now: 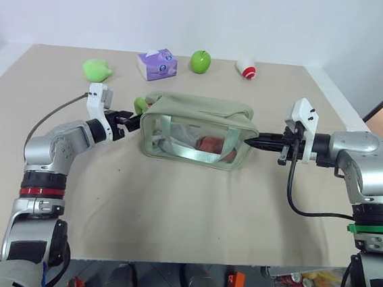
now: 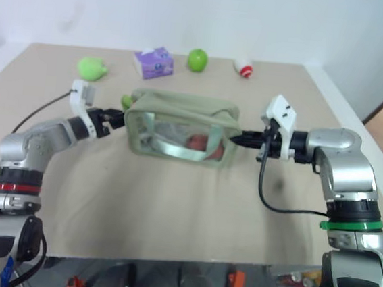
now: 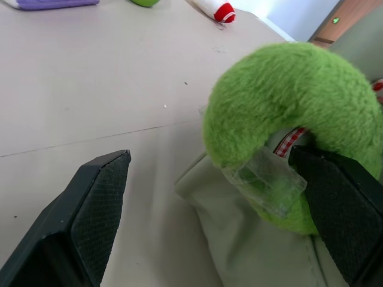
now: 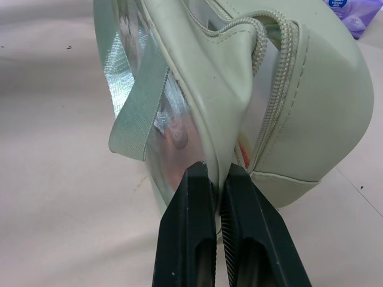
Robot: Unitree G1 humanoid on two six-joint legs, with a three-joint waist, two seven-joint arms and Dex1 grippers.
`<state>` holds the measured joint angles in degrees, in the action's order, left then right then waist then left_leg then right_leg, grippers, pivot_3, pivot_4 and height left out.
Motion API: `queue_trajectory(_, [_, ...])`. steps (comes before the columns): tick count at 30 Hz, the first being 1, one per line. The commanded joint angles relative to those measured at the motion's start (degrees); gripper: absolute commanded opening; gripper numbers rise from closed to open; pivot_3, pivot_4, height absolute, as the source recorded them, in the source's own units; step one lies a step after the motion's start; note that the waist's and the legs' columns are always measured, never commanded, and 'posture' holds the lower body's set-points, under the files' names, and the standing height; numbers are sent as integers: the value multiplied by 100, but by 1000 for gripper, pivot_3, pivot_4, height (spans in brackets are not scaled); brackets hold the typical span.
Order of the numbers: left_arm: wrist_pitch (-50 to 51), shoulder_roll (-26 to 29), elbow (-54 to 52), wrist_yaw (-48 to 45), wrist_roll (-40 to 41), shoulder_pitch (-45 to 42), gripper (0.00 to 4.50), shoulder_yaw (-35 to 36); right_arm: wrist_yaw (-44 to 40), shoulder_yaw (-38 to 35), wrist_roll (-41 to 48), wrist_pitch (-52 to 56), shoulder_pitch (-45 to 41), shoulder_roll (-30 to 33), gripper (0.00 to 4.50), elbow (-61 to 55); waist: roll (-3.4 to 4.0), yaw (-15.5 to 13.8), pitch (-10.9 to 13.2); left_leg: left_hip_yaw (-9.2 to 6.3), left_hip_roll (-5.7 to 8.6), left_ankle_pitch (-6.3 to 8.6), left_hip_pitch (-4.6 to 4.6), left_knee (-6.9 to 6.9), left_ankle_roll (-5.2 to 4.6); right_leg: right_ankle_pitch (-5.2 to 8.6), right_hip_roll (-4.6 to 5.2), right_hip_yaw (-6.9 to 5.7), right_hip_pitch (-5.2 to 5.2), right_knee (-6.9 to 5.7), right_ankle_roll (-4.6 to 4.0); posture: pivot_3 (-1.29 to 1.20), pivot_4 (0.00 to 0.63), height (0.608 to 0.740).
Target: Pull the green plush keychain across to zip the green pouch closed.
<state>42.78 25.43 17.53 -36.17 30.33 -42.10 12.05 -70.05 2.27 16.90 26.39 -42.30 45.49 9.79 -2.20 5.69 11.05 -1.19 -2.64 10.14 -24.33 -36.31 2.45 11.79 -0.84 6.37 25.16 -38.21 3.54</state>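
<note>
Left wrist view: green plush keychain [image 3: 287,131] is positioned between released left gripper [image 3: 233,221] fingers; right wrist view: green pouch [image 4: 299,101] end is pinched by right gripper [image 4: 216,179].

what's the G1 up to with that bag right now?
It is set to zip the green pouch on the table. The right gripper is shut on the pouch's end, pinching the fabric at the seam. At the other end, the left gripper is open with the green plush keychain between its fingers, not yet gripped. The zipper looks partly open near the right gripper.
</note>
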Motion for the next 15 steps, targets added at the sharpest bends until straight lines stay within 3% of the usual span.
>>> queue_trajectory(1, [-70,-30,-47,4,74,-97,3938,111,-15,-152,108,-42,-92,42,0,-129,0,0,0,0,0,0,0,0,0,0,0,0,0,0,0,0,150,740])
queue_trajectory(12, [-85,40,-178,28,188,-79,225,225,-37,-102,86,-61,-167,1,0,-42,0,1,0,0,0,0,0,0,0,0,0,0,0,0,0,0,150,740])
queue_trajectory(15, [-138,66,-129,107,147,-102,58,290,-54,-94,81,-72,-189,-3,0,-16,0,1,0,0,0,0,0,0,0,0,0,0,1,0,0,0,150,740])
